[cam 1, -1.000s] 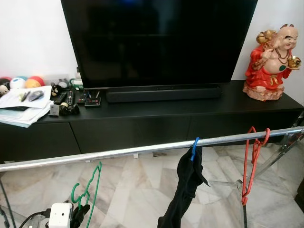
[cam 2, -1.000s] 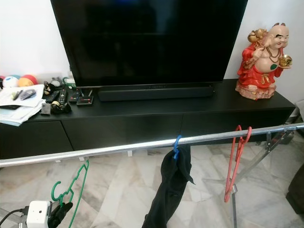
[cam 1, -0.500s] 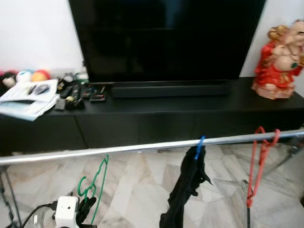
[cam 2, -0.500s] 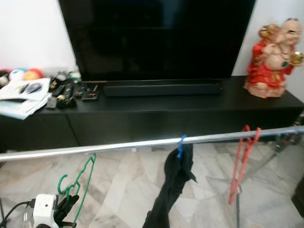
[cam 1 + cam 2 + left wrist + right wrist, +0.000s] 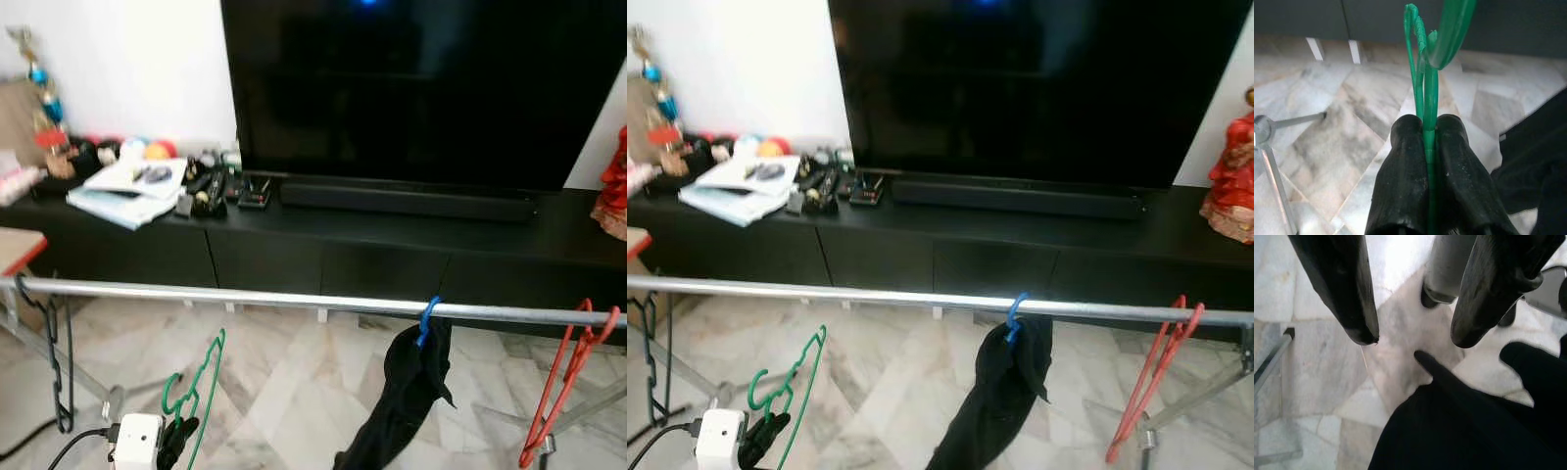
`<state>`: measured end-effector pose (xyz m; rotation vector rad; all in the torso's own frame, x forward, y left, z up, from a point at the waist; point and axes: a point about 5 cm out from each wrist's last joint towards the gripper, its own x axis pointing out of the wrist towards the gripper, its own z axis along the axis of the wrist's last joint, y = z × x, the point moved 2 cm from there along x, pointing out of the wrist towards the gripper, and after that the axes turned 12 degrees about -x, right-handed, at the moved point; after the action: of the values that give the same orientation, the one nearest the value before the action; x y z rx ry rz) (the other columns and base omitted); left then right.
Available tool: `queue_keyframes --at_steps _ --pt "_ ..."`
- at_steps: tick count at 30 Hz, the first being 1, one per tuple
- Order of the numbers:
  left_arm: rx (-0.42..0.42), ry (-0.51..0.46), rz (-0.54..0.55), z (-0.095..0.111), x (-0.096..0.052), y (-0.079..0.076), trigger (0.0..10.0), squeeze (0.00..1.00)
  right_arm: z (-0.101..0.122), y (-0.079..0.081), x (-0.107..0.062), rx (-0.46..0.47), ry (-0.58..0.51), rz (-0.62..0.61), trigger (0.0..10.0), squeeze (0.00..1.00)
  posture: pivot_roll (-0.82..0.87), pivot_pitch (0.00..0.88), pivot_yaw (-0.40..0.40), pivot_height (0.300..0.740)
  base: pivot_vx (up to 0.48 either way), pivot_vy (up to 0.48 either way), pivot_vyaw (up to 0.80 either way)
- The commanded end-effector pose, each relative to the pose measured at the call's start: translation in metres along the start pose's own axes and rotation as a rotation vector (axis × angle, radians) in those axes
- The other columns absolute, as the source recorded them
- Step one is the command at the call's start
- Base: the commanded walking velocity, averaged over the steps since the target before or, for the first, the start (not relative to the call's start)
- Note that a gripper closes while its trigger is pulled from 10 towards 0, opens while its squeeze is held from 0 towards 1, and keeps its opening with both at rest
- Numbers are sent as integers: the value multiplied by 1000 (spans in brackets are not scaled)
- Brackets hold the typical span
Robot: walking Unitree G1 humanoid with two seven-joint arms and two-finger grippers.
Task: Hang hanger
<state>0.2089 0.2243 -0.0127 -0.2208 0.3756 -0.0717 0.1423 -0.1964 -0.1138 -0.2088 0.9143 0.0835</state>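
Observation:
My left gripper (image 5: 178,435) is low at the left, shut on a green hanger (image 5: 199,396) that stands upright below the silver rail (image 5: 245,297). In the left wrist view the black fingers (image 5: 1400,161) pinch the green hanger (image 5: 1425,93). A blue hanger (image 5: 427,316) with a black garment (image 5: 402,401) hangs at mid rail, a red hanger (image 5: 563,377) at the right, a black hanger (image 5: 54,362) at the left. In the right wrist view my right gripper (image 5: 1413,340) is open above the floor and dark cloth (image 5: 1469,426).
Behind the rail a long black TV cabinet (image 5: 323,255) carries a big TV (image 5: 421,88), a soundbar (image 5: 407,201), papers (image 5: 132,186) and small clutter. A red figurine (image 5: 1232,171) stands at the right. The rack's legs (image 5: 59,352) stand on marble floor.
The camera has swung to the left: the TV, cabinet and rail shifted right in view and the rack's left end with a black hanger came into sight. My left gripper still holds the green hanger.

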Motion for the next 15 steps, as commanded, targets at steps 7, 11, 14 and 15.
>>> queue_keyframes --at_steps 7,11,14,15 --pt "115 -31 -108 23 18 -14 10000 0 -2 -2 -1 9 3 -6 10000 0 79 0 10 740 0 0 0" --pt "164 -54 -143 38 30 -18 10000 0 -1 -2 0 10 2 -7 10000 0 81 0 4 740 0 0 0" --pt "194 -64 -164 49 40 -20 10000 0 0 -1 0 10 0 -8 10000 0 79 0 2 740 0 0 0" --pt "200 -65 -166 51 42 -21 10000 0 0 -1 0 10 0 -8 10000 0 79 0 2 740 0 0 0"
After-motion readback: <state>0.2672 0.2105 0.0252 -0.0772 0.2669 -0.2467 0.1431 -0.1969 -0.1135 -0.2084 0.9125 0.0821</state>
